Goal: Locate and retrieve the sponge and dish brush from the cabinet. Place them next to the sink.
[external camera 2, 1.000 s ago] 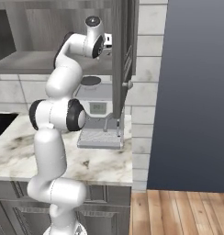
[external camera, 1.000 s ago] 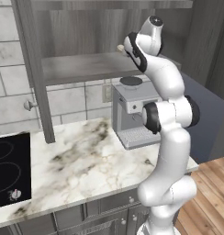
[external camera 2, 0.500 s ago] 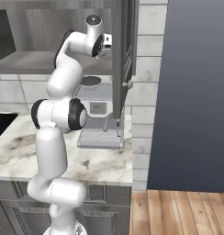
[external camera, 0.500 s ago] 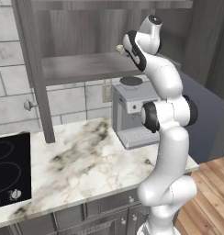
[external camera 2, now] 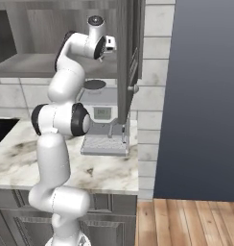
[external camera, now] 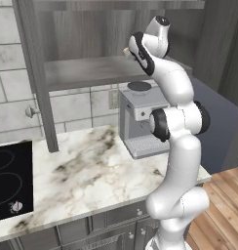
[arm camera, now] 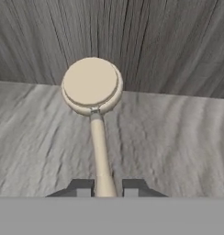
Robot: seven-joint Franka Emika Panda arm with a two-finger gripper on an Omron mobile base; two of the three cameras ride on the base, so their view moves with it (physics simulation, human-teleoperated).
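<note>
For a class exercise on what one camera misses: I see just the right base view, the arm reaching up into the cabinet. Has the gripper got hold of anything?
Observer: Yes. In the hand view the gripper is shut on the dish brush, low on its handle.
Operator: Where does its head lie?
Observer: In the air above the cabinet shelf.
Operator: What does the left base view add?
Observer: A black stovetop at the counter's far left.

arm [external camera: 177, 146]: white glossy rounded segments
joints: dark grey round caps
finger tips [arm camera: 81, 187]: small, dark, squared, lower centre of frame
</note>
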